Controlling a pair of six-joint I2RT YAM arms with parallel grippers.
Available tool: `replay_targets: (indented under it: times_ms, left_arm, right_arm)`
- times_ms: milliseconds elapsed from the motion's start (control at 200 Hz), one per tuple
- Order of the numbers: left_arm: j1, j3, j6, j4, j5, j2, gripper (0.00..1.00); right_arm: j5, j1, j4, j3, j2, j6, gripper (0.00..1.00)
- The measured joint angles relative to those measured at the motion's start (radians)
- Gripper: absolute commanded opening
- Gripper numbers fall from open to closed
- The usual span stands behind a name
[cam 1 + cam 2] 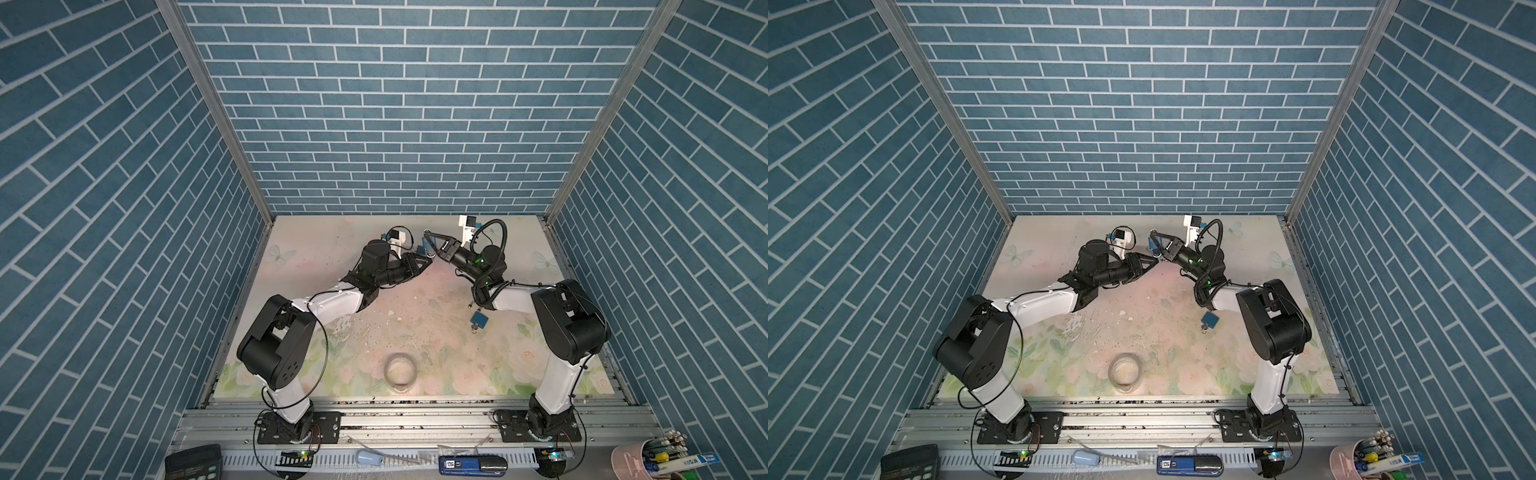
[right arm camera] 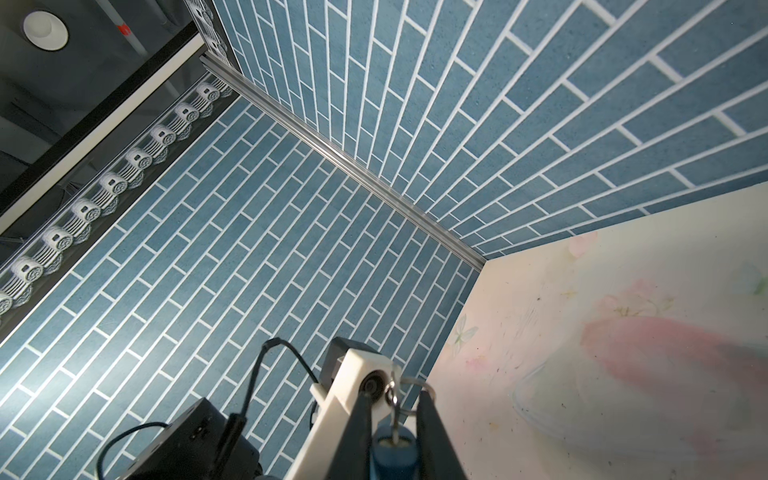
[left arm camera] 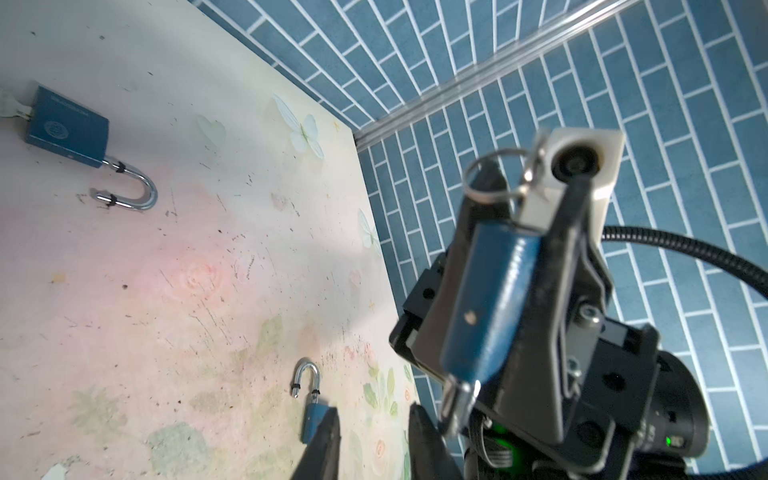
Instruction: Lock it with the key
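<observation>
Smooth blue-painted padlock (image 3: 498,291) with shiny chrome metal shackle (image 3: 455,401); matt floral-print tabletop (image 3: 166,270), scuffed and scratched.

The raised padlock (image 3: 494,299) is blurred in the left wrist view and cut off at the frame edge in the right wrist view; its key (image 2: 395,430) is too small to make out in both top views. A second padlock (image 3: 311,419) lies partly behind the left gripper (image 3: 372,409), its fingers (image 3: 322,449) cropped.

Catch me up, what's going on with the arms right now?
The right gripper holds a blue padlock off the table, jaws closed on its body, with the key in its keyhole. The left gripper sits just beside it, jaws apart and empty. Two more blue padlocks lie on the table with shackles open.
</observation>
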Motion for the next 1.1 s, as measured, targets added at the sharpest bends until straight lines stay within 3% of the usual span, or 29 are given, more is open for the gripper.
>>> replay_targets:
  times_ms: [515,1100]
  left_arm:
    - [0.004,-0.108,-0.117,0.162,-0.004,-0.055,0.29]
    - [0.003,-0.032,-0.144,0.228,0.004,0.0,0.23]
  right_arm:
    - [0.0,0.0,0.009,-0.002,0.002,0.007,0.0]
    - [0.001,0.001,0.008,-0.002,0.019,0.007,0.0]
